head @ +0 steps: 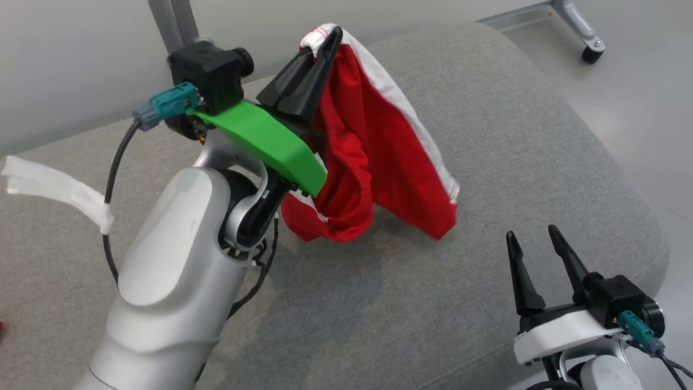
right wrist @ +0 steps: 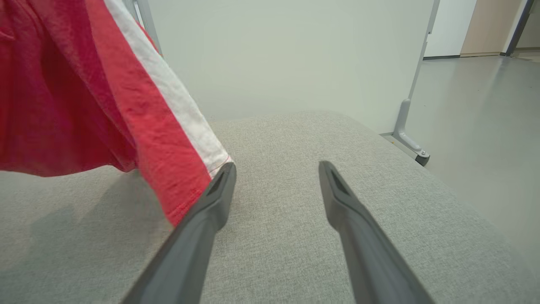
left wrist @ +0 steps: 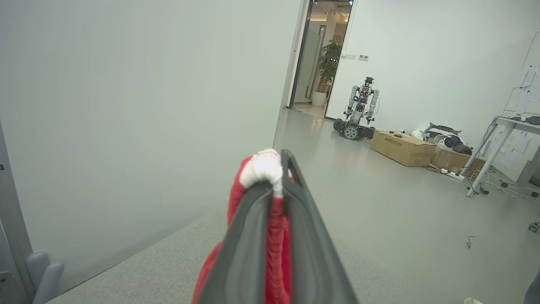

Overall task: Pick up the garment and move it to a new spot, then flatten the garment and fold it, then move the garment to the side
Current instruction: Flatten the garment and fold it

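Observation:
A red garment (head: 379, 157) with a white stripe hangs in the air above the grey padded surface (head: 487, 135). My left gripper (head: 325, 40) is shut on its top edge, fingers raised toward the far side; the cloth bunches red and white between the fingers (left wrist: 270, 177). The garment's lower corner (right wrist: 177, 198) dangles just above the surface. My right gripper (head: 533, 244) is open at the lower right, low over the surface, with nothing between its fingers. In the right wrist view that corner hangs just left of the left fingertip (right wrist: 223, 177).
The grey surface ends in a rounded edge at the right, with pale floor beyond. A caster leg (head: 590, 49) of a partition stands at the far right. A strip of white tape (head: 59, 189) clings to my left arm's cable. Another robot (left wrist: 358, 109) and boxes (left wrist: 403, 147) stand far across the room.

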{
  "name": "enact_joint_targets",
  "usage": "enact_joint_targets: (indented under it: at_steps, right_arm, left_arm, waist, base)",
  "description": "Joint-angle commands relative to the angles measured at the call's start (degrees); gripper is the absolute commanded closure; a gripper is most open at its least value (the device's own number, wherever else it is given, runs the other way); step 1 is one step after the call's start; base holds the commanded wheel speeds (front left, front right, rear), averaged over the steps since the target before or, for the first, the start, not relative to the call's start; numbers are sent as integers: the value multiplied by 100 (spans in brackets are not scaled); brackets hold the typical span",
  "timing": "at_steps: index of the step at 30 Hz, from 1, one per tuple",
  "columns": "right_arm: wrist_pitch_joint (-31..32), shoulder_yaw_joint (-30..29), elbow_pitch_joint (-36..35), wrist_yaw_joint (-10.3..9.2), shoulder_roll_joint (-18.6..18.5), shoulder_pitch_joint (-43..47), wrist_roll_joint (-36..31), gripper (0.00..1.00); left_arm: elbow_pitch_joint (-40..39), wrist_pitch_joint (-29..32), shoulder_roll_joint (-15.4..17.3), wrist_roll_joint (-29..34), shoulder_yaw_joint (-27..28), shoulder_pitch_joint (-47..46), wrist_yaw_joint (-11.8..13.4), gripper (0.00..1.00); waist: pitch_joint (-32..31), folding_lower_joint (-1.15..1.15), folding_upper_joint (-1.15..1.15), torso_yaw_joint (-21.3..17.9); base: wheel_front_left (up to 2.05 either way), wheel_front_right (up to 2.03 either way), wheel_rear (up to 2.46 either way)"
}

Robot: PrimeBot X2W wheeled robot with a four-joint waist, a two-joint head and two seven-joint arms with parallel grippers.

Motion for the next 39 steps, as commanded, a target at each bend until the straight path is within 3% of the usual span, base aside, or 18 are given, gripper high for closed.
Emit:
enact_joint_targets:
  at_steps: [1, 6, 12, 16, 19, 25, 26, 27, 28, 34, 39]
  right_arm:
    - [-17, -6, 21, -2, -12, -50, 14, 0]
    - [-17, 6, 48, -2, -11, -35, 86, 0]
    - [-17, -78, 117, -2, -9, 168, 59, 0]
    - [-17, -192, 172, -3, -13, 277, -68, 0]
    - [-17, -230, 198, -2, -8, 298, -156, 0]
    - [-17, -200, 207, -3, -13, 134, -243, 0]
    - [-17, -190, 208, -2, -14, 126, -250, 0]
    - [-17, -187, 209, -3, -13, 121, -259, 0]
    - [-17, -182, 211, -3, -14, 115, -272, 0]
    - [-17, -173, 124, -3, -13, 207, -369, 0]
    - [-17, -250, -88, -3, -14, 271, -469, 0]
  left_arm:
    - [26, -16, 15, -18, -1, -72, -30, 100]
    - [353, 72, 319, -153, -234, 350, -36, 100]
    - [28, 198, 1045, -727, -593, 2100, -41, 100]
    - [-156, -128, 1564, -894, -683, 3149, -43, 100]
    - [79, -596, 1750, -963, -609, 3641, -43, 100]
    - [413, -885, 1763, -849, -964, 3391, -42, 98]
    - [478, -914, 1768, -804, -1038, 3347, -37, 81]
    - [528, -958, 1756, -776, -1108, 3317, -36, 52]
    - [584, -1009, 1732, -782, -1148, 3290, -36, 1]
    - [755, -1225, 1693, -686, -1244, 3311, 41, 0]
    - [436, -1705, 1875, -454, -1075, 3677, 437, 0]
  waist:
    - [-8, 0, 66, -40]
    - [-70, 0, 66, -185]
    - [-172, 0, 66, -192]
    - [-231, 0, 66, -13]
    - [-202, 0, 66, 314]
    - [-173, 0, 66, 711]
    - [-170, 0, 66, 757]
    - [-171, 0, 66, 801]
    - [-176, 0, 66, 840]
    - [-197, 0, 66, 1005]
    - [-230, 0, 66, 1085]
  base:
    - [0, 0, 0]
    - [0, 0, 0]
    - [0, 0, 0]
    - [0, 0, 0]
    - [0, 0, 0]
    - [0, 0, 0]
    - [0, 0, 0]
    - [0, 0, 0]
    - [0, 0, 0]
    - [0, 0, 0]
    - [0, 0, 0]
